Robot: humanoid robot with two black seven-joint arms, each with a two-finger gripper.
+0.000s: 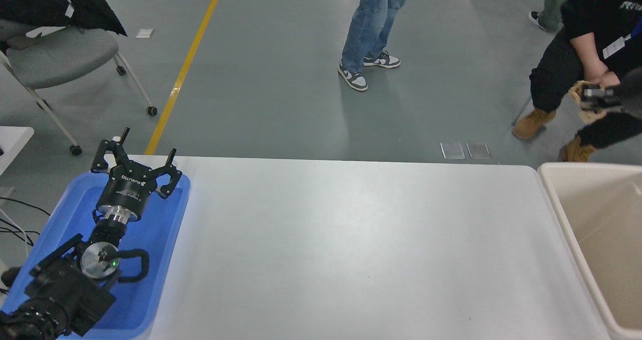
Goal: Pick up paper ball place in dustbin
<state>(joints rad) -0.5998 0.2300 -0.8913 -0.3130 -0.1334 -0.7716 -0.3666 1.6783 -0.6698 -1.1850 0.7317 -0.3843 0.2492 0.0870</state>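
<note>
The tan crumpled paper ball (578, 93) is held in the air at the far right, beyond the table's far edge. My right gripper (588, 99) is shut on it; most of that arm is cut off by the picture's right edge. The ball is above and behind the far edge of the beige dustbin (557, 199), which stands at the table's right end and looks empty in its visible part. My left gripper (134, 155) is parked, open and empty, over the blue tray (150, 285) at the lower left.
The white table (351, 239) spans the middle. A seated person in black (587, 34) has hands right beside the held ball. Another person in jeans (373, 29) stands further back. A grey chair (60, 54) stands at the upper left.
</note>
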